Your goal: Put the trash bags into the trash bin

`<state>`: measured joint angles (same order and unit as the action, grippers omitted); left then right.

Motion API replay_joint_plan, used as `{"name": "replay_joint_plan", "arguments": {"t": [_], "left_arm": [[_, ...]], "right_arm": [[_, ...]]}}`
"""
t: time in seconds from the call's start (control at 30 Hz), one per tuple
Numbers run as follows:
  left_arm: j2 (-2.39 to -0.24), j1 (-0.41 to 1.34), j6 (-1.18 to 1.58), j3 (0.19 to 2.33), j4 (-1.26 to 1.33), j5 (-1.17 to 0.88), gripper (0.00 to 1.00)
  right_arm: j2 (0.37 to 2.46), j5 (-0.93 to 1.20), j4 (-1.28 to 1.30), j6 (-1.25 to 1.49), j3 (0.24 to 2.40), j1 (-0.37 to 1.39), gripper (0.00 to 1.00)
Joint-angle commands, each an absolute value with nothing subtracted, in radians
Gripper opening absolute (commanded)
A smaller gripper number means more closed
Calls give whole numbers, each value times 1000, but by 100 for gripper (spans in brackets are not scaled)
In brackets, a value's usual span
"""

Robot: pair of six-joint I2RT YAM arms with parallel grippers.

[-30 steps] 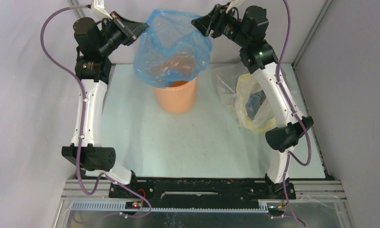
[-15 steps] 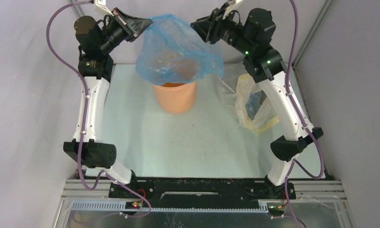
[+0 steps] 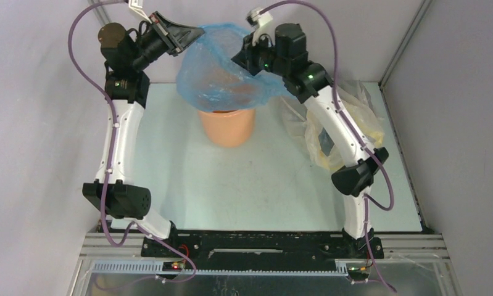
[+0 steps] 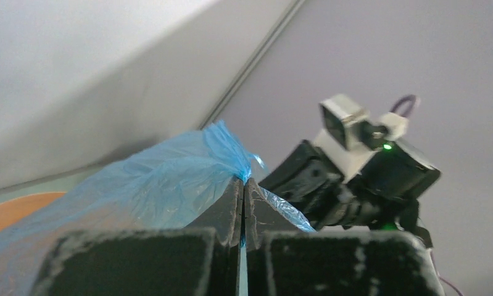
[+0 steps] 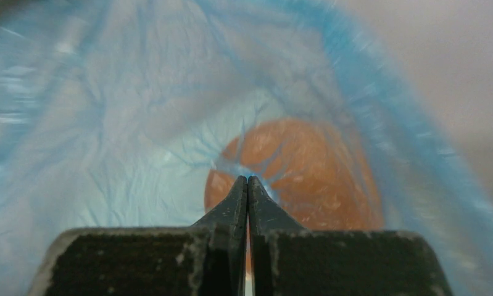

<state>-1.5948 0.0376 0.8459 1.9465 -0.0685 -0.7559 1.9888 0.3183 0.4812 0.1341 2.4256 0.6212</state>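
Trash bag over trash bin: left gripper pinches its edge, right gripper film.

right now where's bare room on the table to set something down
Widest bare patch: table between the trash bin and the arm bases. A narrower strip between bin and left arm. Crowded: right side, yellowish bag under the right arm.

Table: pale greenish top, enclosed by grey walls. Trash bin: orange, round, stood upright at the far middle. Yellowish-clear plastic bag: crumpled, laid at the far right, apart from the bin. Black base bar: fixed along the near edge.
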Motion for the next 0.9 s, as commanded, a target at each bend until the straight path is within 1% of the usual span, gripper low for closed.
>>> {"name": "replay_joint_plan", "arguments": {"t": [0.0, 0.13, 0.57, 0.87], "left_arm": [[-1536, 56, 861, 1859, 39, -846, 0], [-1495, 61, 855, 1782, 85, -838, 0], [-1512, 63, 919, 1774, 180, -891, 0], [-1546, 60, 913, 1762, 183, -870, 0]], "right_arm": [[2034, 301, 584, 59, 2437, 672, 0], [2078, 270, 590, 32, 2429, 697, 0], [2264, 286, 580, 63, 2464, 682, 0], [2331, 198, 629, 91, 2487, 642, 0]]}}
